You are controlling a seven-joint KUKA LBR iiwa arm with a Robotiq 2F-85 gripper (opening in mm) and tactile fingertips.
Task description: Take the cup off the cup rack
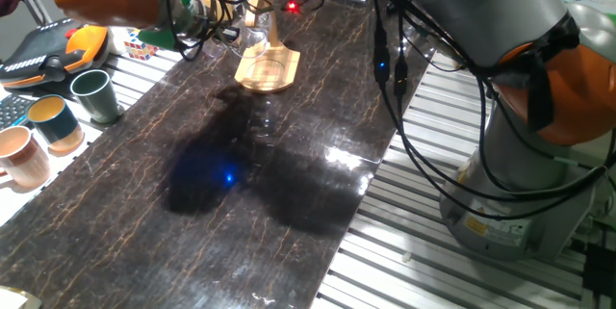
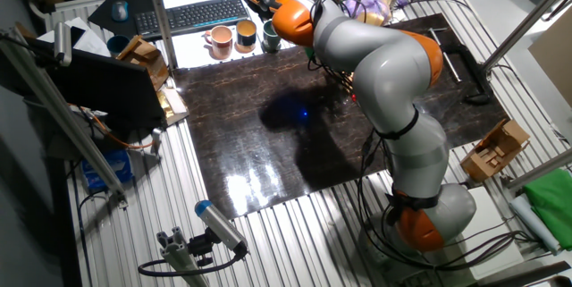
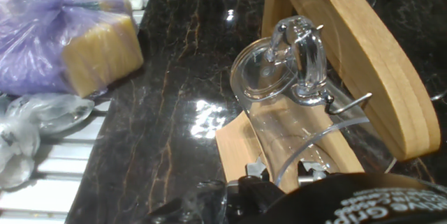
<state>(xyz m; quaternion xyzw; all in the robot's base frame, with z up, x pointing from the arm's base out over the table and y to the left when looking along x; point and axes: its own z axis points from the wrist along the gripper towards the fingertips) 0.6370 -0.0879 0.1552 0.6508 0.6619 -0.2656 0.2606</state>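
The cup (image 3: 269, 77) is clear glass with a clear handle. It hangs tilted on a metal hook of the cup rack's wooden post (image 3: 349, 49), above the rack's base (image 3: 234, 147), with its mouth toward the hand camera. My gripper (image 3: 281, 173) is at the cup's rim. One fingertip (image 3: 255, 169) is outside the wall and the other is inside, with a gap between them. In one fixed view the rack (image 1: 268, 66) stands at the far end of the dark mat, and the cup (image 1: 252, 34) is faint beside its post.
A dark green mug (image 1: 93, 94), a teal mug (image 1: 56, 121) and a pinkish mug (image 1: 21, 155) stand left of the mat. A Rubik's cube (image 1: 141, 47) and a teach pendant (image 1: 38, 54) lie behind them. A purple bag with a yellow sponge (image 3: 77, 42) lies left of the rack.
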